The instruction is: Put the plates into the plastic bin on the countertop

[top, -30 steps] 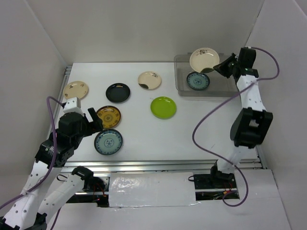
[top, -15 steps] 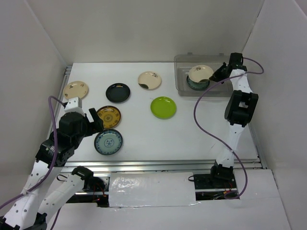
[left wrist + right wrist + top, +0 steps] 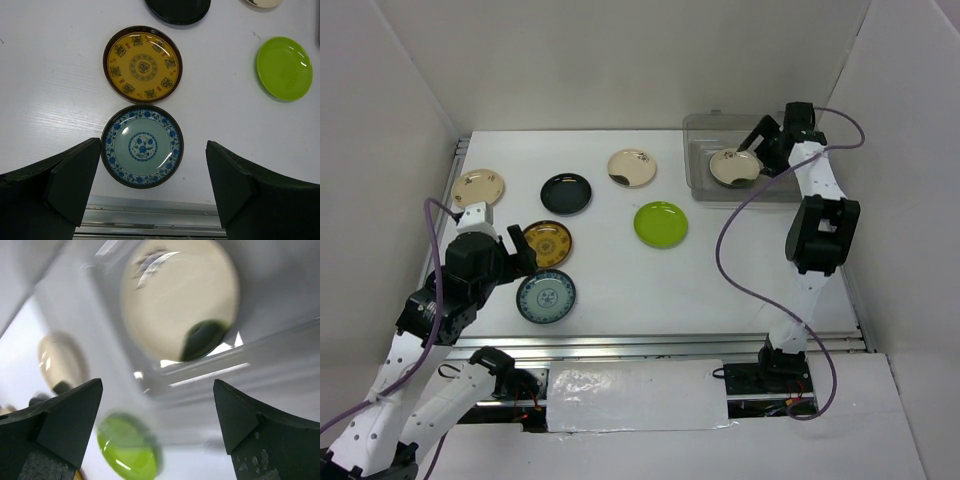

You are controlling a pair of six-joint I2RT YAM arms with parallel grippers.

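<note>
In the top view, the clear plastic bin (image 3: 775, 187) sits at the back right of the white countertop (image 3: 720, 270). A cream plate (image 3: 733, 167) lies inside it, free of my right gripper (image 3: 763, 141), which hangs open just above; the blurred right wrist view shows the same plate (image 3: 175, 300) beyond the gripper (image 3: 157, 390). Still on the countertop are two cream plates (image 3: 478, 187) (image 3: 632, 167), a black one (image 3: 566, 193), a lime one (image 3: 661, 224), a mustard one (image 3: 547, 243) and a teal one (image 3: 546, 297). My left gripper (image 3: 152, 167) is open above the teal plate (image 3: 142, 146).
A metal rail (image 3: 660, 345) runs along the near edge of the countertop. White panels wall the left, back and right sides. The right arm's purple cable (image 3: 740, 240) loops over the right half of the countertop. The bin's near wall (image 3: 215, 372) lies under the right gripper.
The right gripper carried the cream plate down into the bin, opened and let it go. The plate now lies flat in the bin. The left arm has not moved.
</note>
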